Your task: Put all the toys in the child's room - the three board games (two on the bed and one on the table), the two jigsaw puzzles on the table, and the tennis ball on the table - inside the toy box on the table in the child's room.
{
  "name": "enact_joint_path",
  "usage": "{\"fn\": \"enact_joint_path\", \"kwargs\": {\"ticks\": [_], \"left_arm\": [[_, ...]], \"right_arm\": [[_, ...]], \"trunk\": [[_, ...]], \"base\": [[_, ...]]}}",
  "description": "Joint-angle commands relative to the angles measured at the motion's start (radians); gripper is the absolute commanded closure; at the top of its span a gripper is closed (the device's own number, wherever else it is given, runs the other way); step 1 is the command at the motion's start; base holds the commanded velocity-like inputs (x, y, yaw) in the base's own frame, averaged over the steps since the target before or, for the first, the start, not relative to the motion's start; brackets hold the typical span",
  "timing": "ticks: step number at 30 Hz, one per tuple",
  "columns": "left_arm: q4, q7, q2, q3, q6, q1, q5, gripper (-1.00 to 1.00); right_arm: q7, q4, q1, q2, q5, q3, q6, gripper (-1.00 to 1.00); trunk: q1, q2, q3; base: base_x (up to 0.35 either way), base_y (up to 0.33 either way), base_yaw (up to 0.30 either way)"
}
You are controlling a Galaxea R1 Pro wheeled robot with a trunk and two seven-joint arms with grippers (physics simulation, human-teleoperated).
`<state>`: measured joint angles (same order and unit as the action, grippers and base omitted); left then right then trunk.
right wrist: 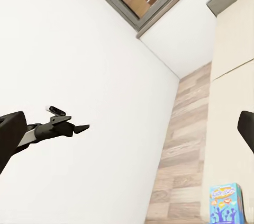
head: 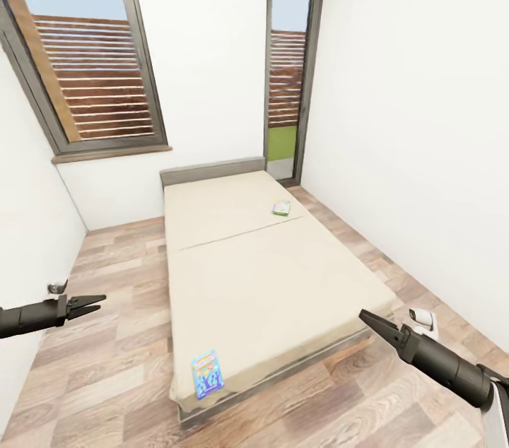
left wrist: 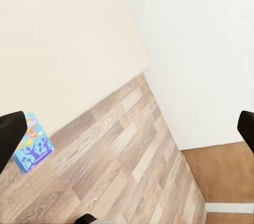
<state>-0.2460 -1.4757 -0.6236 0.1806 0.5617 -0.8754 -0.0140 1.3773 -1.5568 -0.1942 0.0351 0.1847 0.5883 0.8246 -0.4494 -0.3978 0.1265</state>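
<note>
Flanking the bed, both arms low, outstretched, empty jaws apart.

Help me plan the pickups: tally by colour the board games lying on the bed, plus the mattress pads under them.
Blue board game: 1, blue board game near the foot corner of the bed
Pale green board game: 1, pale green board game on the far pad
Cream mattress pads: 2
Total: 2 games, 2 pads, 4 things
</note>
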Motion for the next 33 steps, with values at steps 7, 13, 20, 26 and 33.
{"fn": "enact_joint_path", "kwargs": {"ticks": [7, 13, 20, 26, 33], "left_arm": [[0.001, -0.003, 0.0, -0.001, 0.011, -0.002, -0.001, -1.0], [0.001, -0.003, 0.0, -0.001, 0.011, -0.001, -0.001, -1.0], [0.001, -0.003, 0.001, -0.001, 0.011, -0.001, -0.001, -1.0], [0.001, -0.003, 0.0, -0.001, 0.011, -0.001, -0.001, -1.0], [0.001, -0.003, 0.001, -0.001, 0.011, -0.001, -0.001, -1.0]], "right_arm": [[0.002, -0.001, -0.001, 0.0, 0.002, 0.001, 0.008, -1.0], [0.002, -0.001, -0.001, 0.0, 0.002, 0.001, 0.008, -1.0], [0.002, -0.002, -0.001, 0.0, 0.002, 0.001, 0.008, -1.0], [0.002, -0.002, -0.001, 0.0, 0.002, 0.001, 0.008, -1.0], [0.002, -0.002, -0.001, 0.0, 0.002, 0.001, 0.008, -1.0]], "trunk": [[-0.001, -0.002, 0.002], [-0.001, -0.002, 0.002], [-0.001, -0.002, 0.002], [-0.001, -0.002, 0.002], [-0.001, -0.002, 0.002]], "base": [[0.0, 0.0, 0.29], [0.0, 0.0, 0.29], [0.0, 0.0, 0.29], [0.0, 0.0, 0.29], [0.0, 0.0, 0.29]]}}
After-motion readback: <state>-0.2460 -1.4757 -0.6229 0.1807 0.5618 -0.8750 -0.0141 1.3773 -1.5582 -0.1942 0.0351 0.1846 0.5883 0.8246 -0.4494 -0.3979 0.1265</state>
